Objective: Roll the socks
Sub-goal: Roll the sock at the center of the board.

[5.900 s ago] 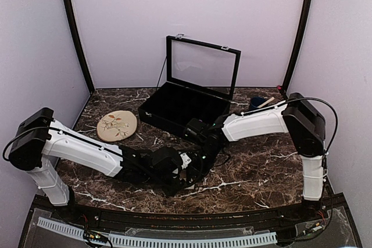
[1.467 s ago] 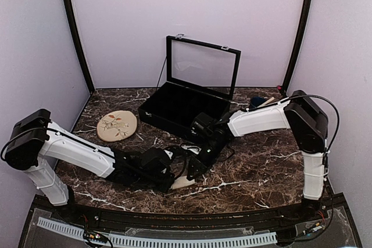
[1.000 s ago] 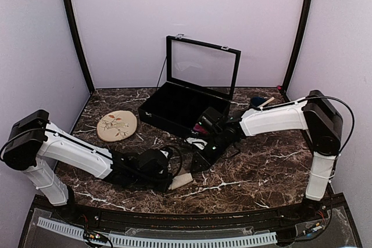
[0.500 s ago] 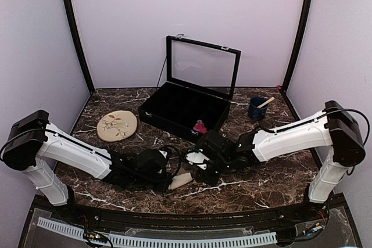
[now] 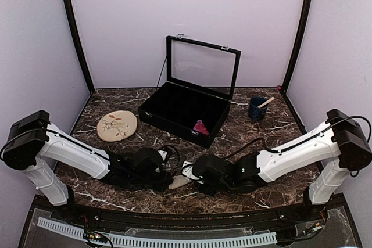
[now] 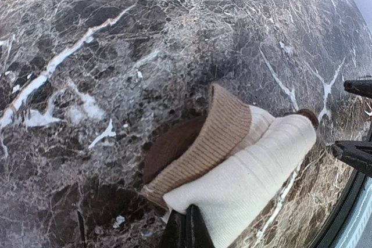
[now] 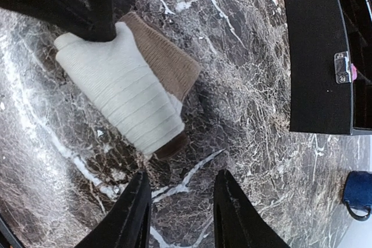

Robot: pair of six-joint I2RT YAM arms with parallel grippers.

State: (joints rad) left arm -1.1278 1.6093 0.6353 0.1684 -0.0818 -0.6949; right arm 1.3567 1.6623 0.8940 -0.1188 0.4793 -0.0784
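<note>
Left claw [image 6: 186,233] first: its fingers are pressed together, and they look to be nipping the edge of the cream sock [image 6: 250,172]. From that wrist we see the sock stretching away from the tips, ribbed cream body forward, a tan band across it and a dark brown patch tucked beside the band. It lies flat on the marble table [image 5: 261,137].

Over to the right claw [image 7: 181,213]. We have it spread, both fingers apart, low over the table with bare marble between them. The same cream sock [image 7: 128,91] lies just ahead of those tips, near but not touching. Its brown end points back at the right claw and its far end sits under the left claw's dark fingers.

From above, we see the two claws facing each other at the near edge, left claw [image 5: 170,179] and right claw [image 5: 197,178], with the sock [image 5: 179,182] between them.

The pink sock [image 5: 200,127] is well apart from both claws, beyond them in the near right corner of the open black box [image 5: 168,125]. A blue mug [image 5: 256,110] stands farther back on the right claw's side, and a plate [image 5: 117,125] lies beyond the left claw.
</note>
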